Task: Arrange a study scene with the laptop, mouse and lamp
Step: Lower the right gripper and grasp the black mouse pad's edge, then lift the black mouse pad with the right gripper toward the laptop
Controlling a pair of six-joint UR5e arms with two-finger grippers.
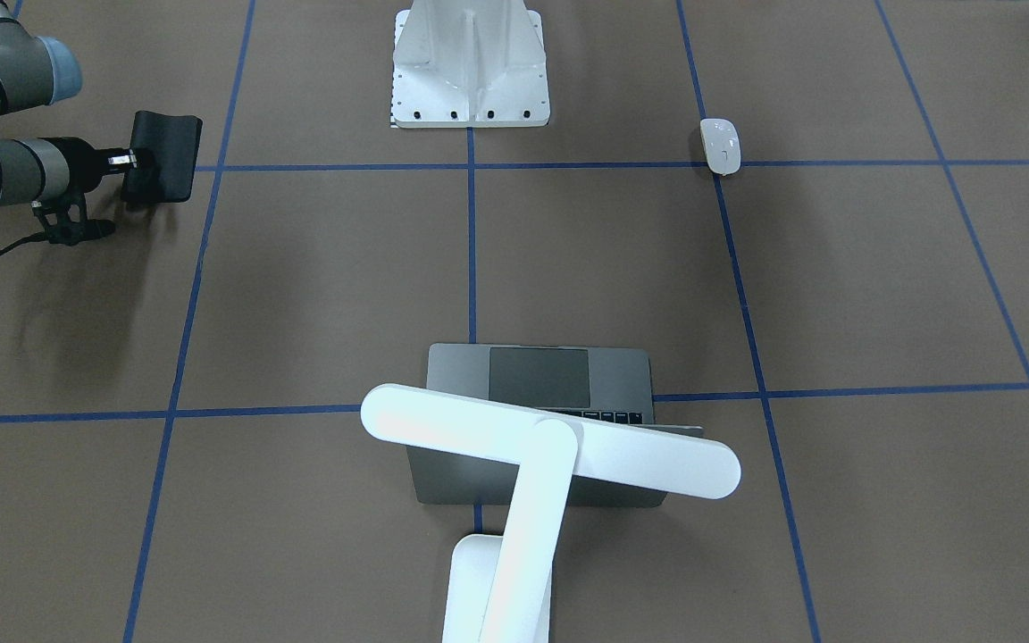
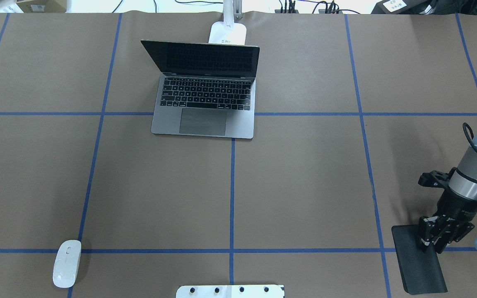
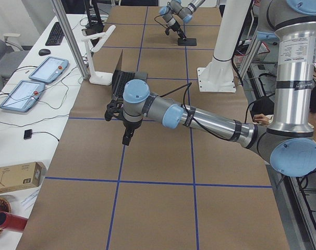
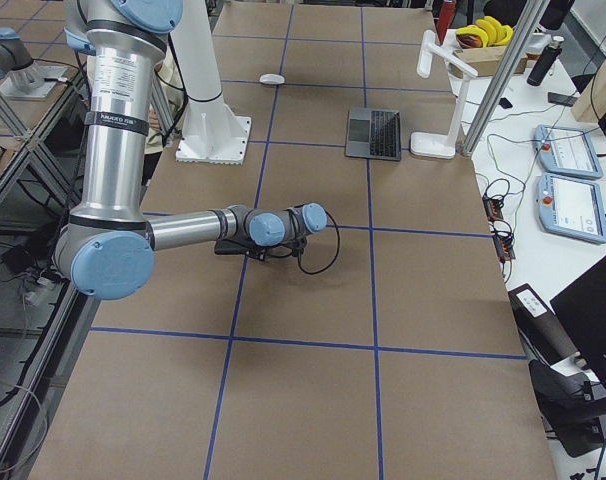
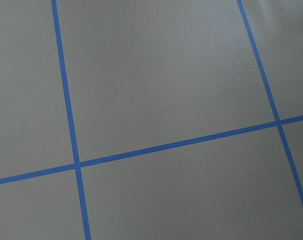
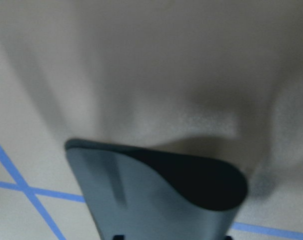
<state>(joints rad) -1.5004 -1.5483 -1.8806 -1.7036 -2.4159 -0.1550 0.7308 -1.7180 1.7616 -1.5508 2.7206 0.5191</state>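
Overhead: right gripper (image 2: 429, 245) closing on mat (image 2: 418, 265), whose long axis runs 11–5. Laptop (image 2: 207, 103) lies at 10 o'clock, well apart. Left gripper (image 3: 128, 138): spread cannot be told.

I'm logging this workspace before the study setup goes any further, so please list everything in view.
laptop: one, space-grey, open with a dark screen, far centre of the table.
lamp: one, white, base just behind the laptop's screen.
mouse: one, glossy white, robot's side of the table, on its left, beside a blue line.
black mat: one, thin, robot's side, on its right, one end curled up.
pedestal: one, white, bolted, middle of the robot's side.
table: one, brown cover with a blue tape grid.
right hand: one, black, half open, closing on the black mat's end.
left hand: one, black, above bare table; open or shut cannot be told.
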